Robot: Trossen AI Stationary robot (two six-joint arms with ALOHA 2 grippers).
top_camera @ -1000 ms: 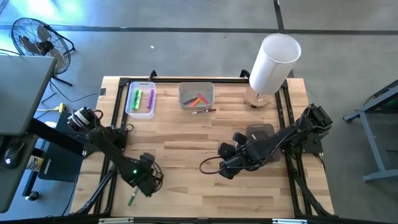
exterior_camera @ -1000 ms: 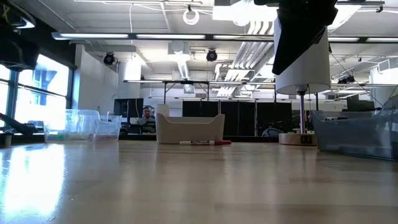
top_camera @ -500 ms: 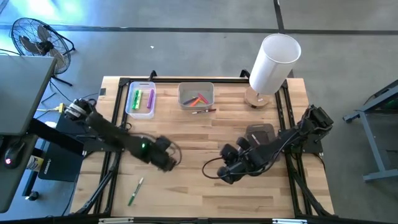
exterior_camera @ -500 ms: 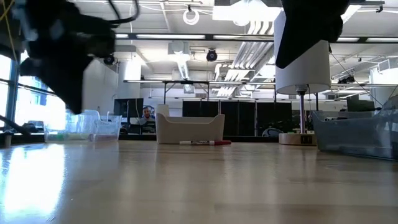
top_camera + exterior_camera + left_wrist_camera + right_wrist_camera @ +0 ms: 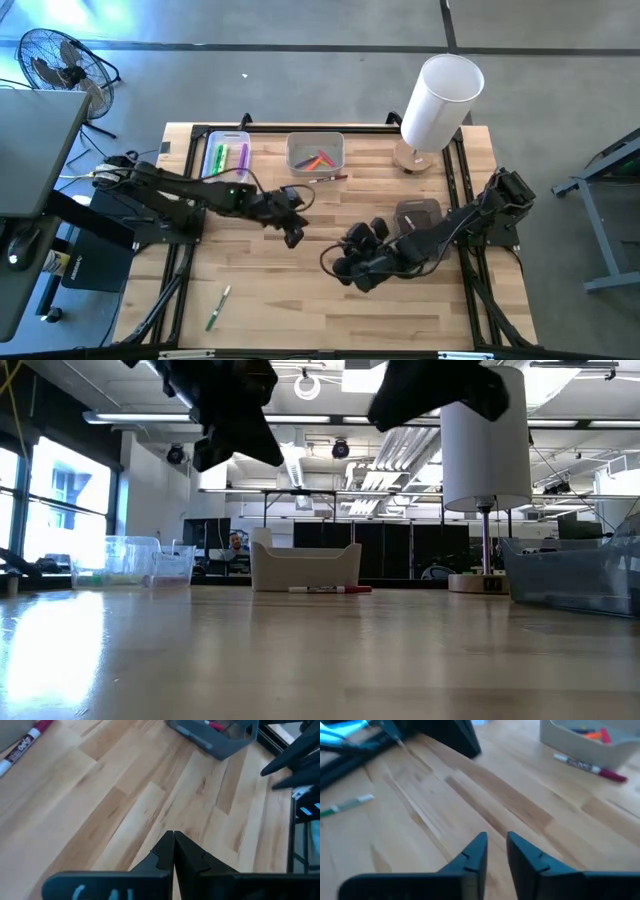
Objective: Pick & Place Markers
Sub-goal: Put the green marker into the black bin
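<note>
A green marker (image 5: pixel 218 307) lies flat on the wood near the table's front left; it also shows in the right wrist view as a green marker (image 5: pixel 347 804). A white marker with a red cap (image 5: pixel 328 178) lies just in front of the grey bin (image 5: pixel 316 153), which holds orange and red markers. Green and purple markers lie in the clear tray (image 5: pixel 226 158). My left gripper (image 5: pixel 294 236) hangs shut and empty above mid-table, its tips (image 5: pixel 173 840) together. My right gripper (image 5: pixel 348 262) hovers to its right, a little open (image 5: pixel 496 842), with nothing between the fingers.
A tall white cylinder on a round wooden base (image 5: pixel 438 100) stands at the far right. A dark grey tray (image 5: pixel 418 212) sits under the right arm. Black rails run along the table's left and right edges. Bare wood lies between the grippers and the front edge.
My left gripper has risen from beside the green marker at the front left and swung toward the table's middle and far side, rolling at the wrist, still shut. The green marker stays flat on the table. My right gripper has turned at the wrist, barely shifting place.
</note>
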